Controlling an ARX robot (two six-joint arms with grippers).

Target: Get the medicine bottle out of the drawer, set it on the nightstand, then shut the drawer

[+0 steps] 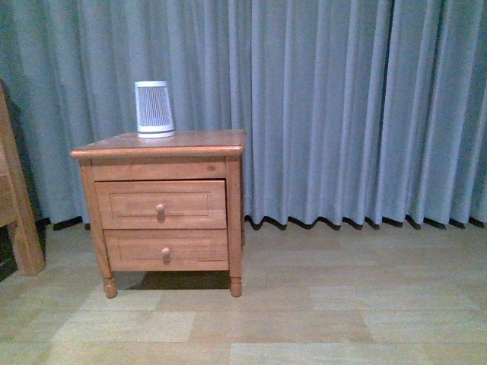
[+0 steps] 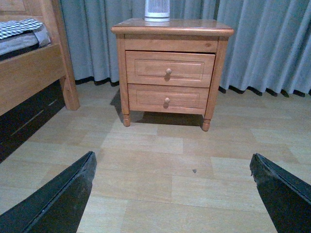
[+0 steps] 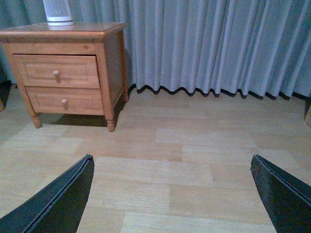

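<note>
The honey-wood nightstand (image 1: pixel 161 144) stands at the left against a grey curtain. Its upper drawer (image 1: pixel 129 204) is closed, with a round knob (image 1: pixel 160 209). It also shows in the left wrist view (image 2: pixel 146 69) and the right wrist view (image 3: pixel 34 72). The medicine bottle is not in view. My left gripper (image 2: pixel 172 167) is open and empty above the floor, well short of the nightstand (image 2: pixel 172 26). My right gripper (image 3: pixel 172 167) is open and empty above the floor, to the right of the nightstand (image 3: pixel 63 31). Neither arm shows in the front view.
A tall white-grey ribbed cylinder (image 1: pixel 154 109) stands on the nightstand top. The lower drawer (image 1: pixel 129 249) is closed. A wooden bed frame (image 2: pixel 34 73) with bedding stands left of the nightstand. A wood-plank floor (image 1: pixel 304 304) lies in front, with the curtain (image 1: pixel 358 106) behind.
</note>
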